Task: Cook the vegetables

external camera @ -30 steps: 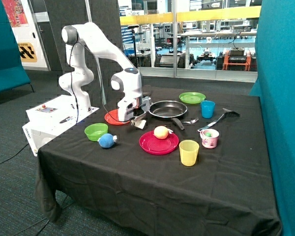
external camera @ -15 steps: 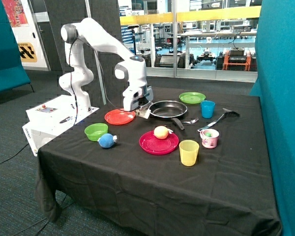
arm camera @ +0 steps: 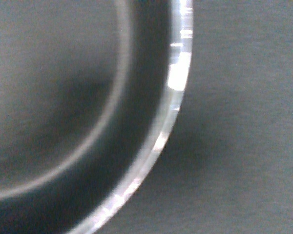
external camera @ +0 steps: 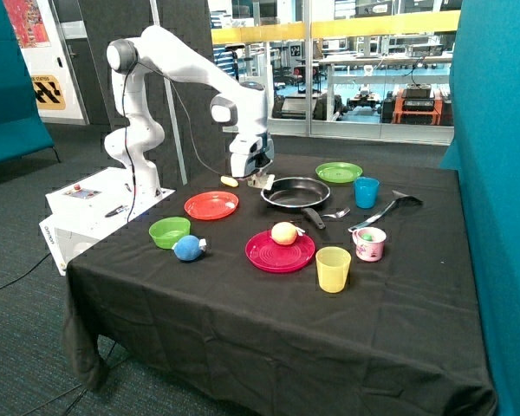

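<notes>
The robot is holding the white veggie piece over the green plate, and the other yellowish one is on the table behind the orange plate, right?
Not quite. In the outside view the gripper holds the whitish piece at the edge of the black frying pan, not over the green plate. The wrist view also shows the pan's rim. The yellowish piece does lie behind the orange plate.

red plate (external camera: pixel 280 252) holding round fruit (external camera: pixel 283 232) | yellow cup (external camera: pixel 333 269) | blue ball (external camera: pixel 188 249) beside green bowl (external camera: pixel 169 231)

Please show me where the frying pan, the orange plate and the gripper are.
frying pan (external camera: pixel 295 192): outside view, inner bottom.
orange plate (external camera: pixel 211 205): outside view, middle of its face.
gripper (external camera: pixel 260 180): outside view, at its tips, holding a whitish piece by the pan's rim.
</notes>
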